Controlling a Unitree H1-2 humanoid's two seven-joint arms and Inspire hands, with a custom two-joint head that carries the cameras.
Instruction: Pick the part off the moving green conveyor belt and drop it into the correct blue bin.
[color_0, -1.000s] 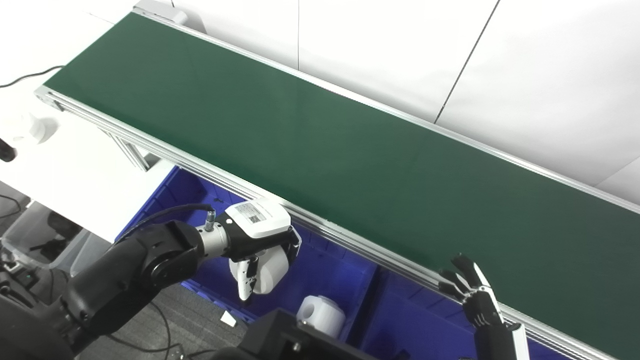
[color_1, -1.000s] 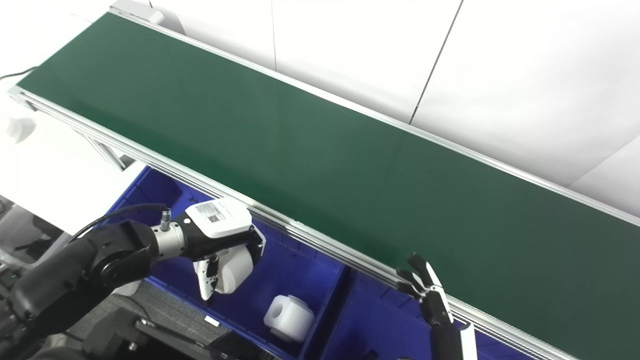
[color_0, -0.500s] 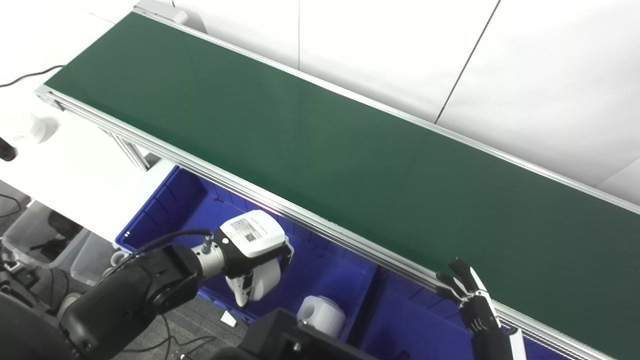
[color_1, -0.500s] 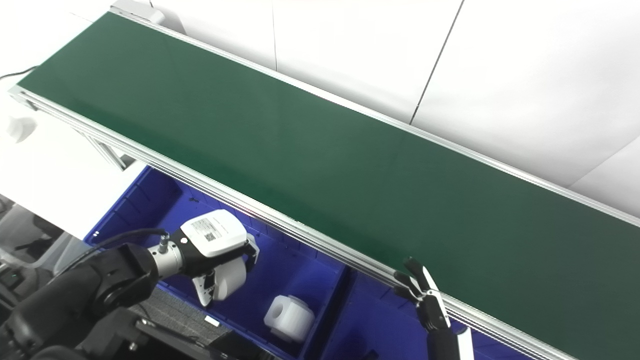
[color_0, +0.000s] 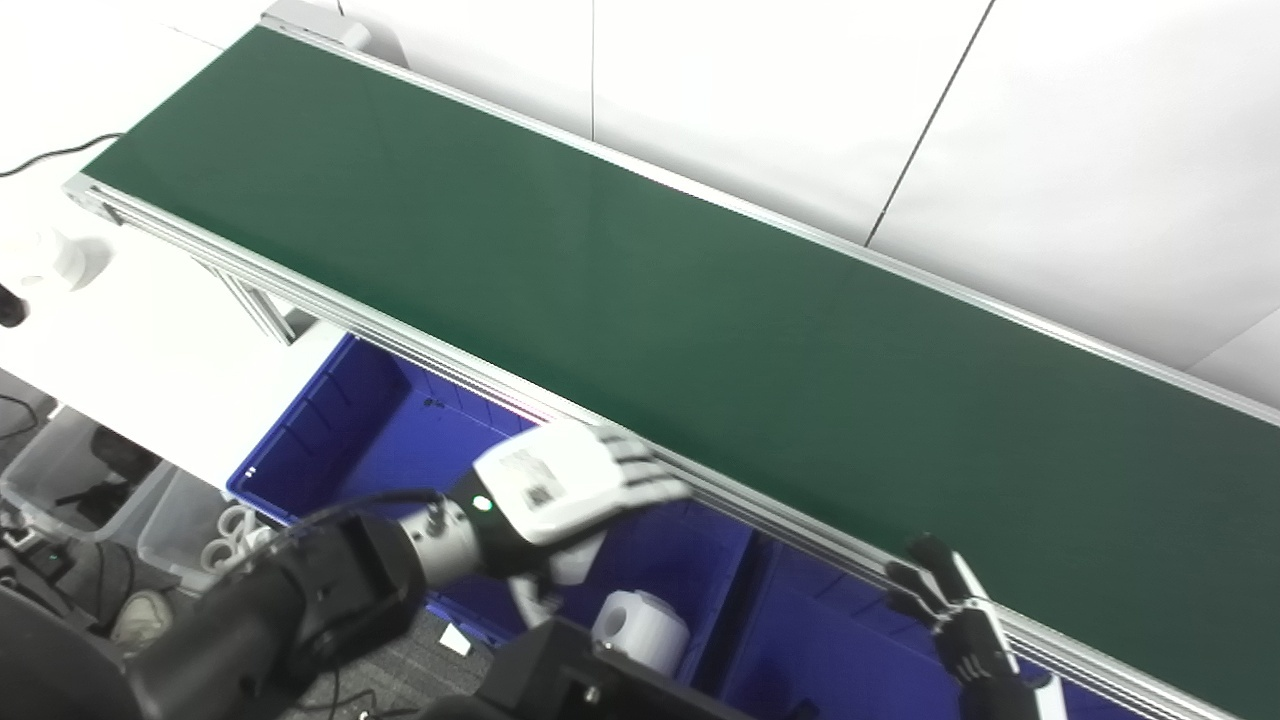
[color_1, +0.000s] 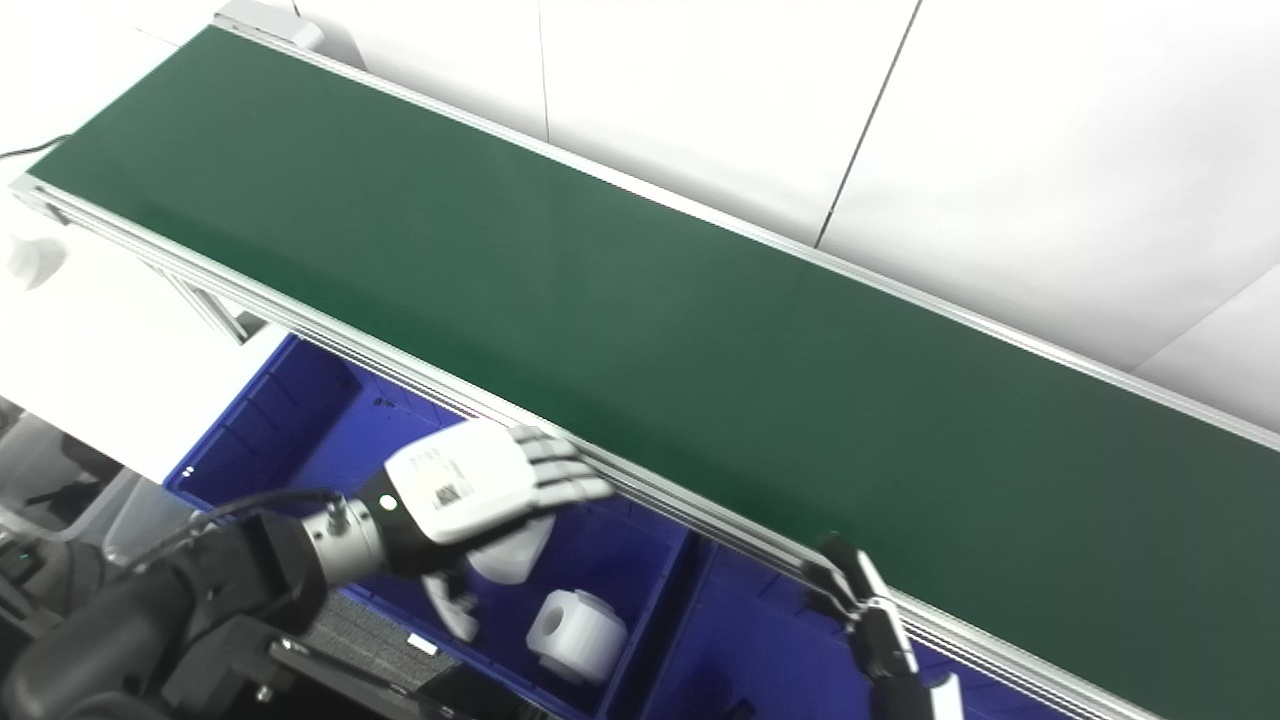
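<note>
White wall panels back the green belt (color_0: 640, 290); below its near rail, the left hand (color_1: 480, 495), fingers spread, hovers over a part (color_1: 510, 555), seemingly loose, above the bin (color_0: 390, 440).

Count from my screens: one belt, two blue bin sections, two white parts, two hands.

I see one green conveyor belt (color_0: 640, 290) running across both views. Below it I count two blue bin sections, the left section (color_0: 330, 400) and the right section (color_0: 800, 640), though I cannot tell whether they are one bin or two. There are two white parts: one part (color_1: 510, 555) under the palm and one part (color_1: 577, 635) lying in the left section. I count two hands, the left hand (color_0: 560, 485) and the right hand (color_0: 950, 620). Off to the left I count two clear plastic tubs, (color_0: 60, 470) and (color_0: 180, 515), and one black cable (color_0: 50, 155).
</note>
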